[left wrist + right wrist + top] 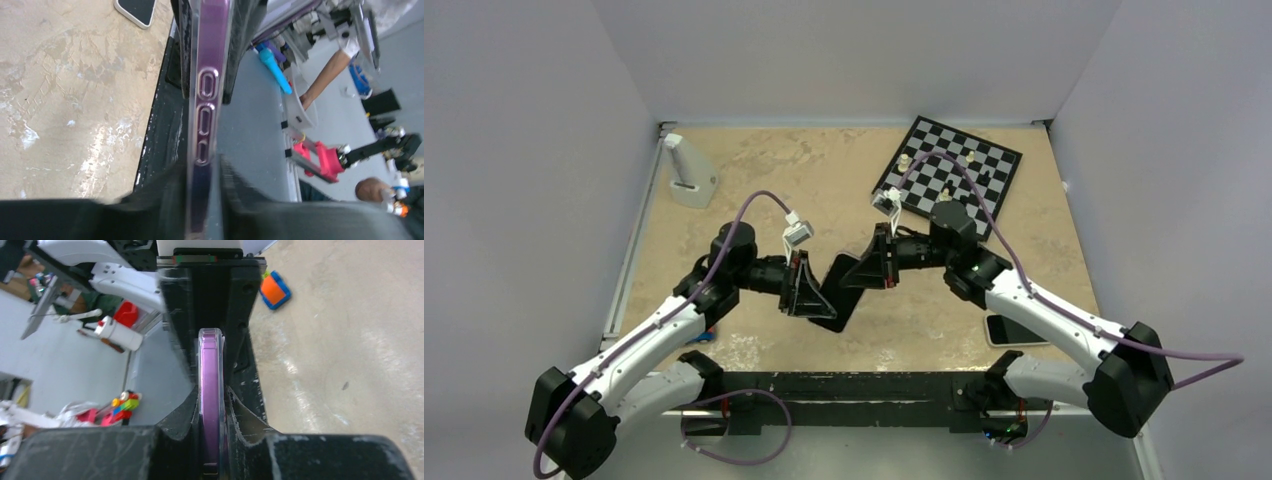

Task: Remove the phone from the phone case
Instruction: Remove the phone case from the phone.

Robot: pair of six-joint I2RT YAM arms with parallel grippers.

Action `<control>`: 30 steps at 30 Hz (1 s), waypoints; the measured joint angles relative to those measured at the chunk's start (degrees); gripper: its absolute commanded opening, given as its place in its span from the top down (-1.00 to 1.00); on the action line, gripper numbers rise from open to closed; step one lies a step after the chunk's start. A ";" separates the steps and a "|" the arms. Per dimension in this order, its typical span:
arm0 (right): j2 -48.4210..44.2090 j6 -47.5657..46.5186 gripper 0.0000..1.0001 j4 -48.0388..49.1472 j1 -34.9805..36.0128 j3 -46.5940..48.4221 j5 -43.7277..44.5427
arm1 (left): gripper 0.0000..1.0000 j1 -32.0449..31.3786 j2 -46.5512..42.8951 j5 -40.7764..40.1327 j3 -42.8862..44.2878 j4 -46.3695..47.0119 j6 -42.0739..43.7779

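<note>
Fingers of both arms meet over the middle of the table (754,190), each pair around the same phone (836,300). The left fingers (808,290) stand open around one end of it and the right fingers (870,266) pinch the other. The dark slab spans the small gap between them, slanting from upper right to lower left in the top view. The right pair is closed down to the thickness of the handset, pressed against its two broad faces.

The phone case (205,107) is on the phone. The left wrist view shows it as a clear skin over the purple side edge, with three raised button covers in a row. The right wrist view shows the same purple edge rimmed by the clear shell, running straight from one pair of fingers to the other. Whether the phone touches the table I cannot tell.

A chessboard (951,172) with a few pieces lies at the far right. A second phone (1014,330) with a white rim lies face up beside the right arm. An orange and blue block (275,289) sits on the table near the left arm.
</note>
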 measured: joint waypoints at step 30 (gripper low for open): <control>-15.30 17.20 1.00 10.05 -13.33 -13.14 6.19 | 0.24 1.16 -4.48 -16.13 1.14 -0.92 -8.66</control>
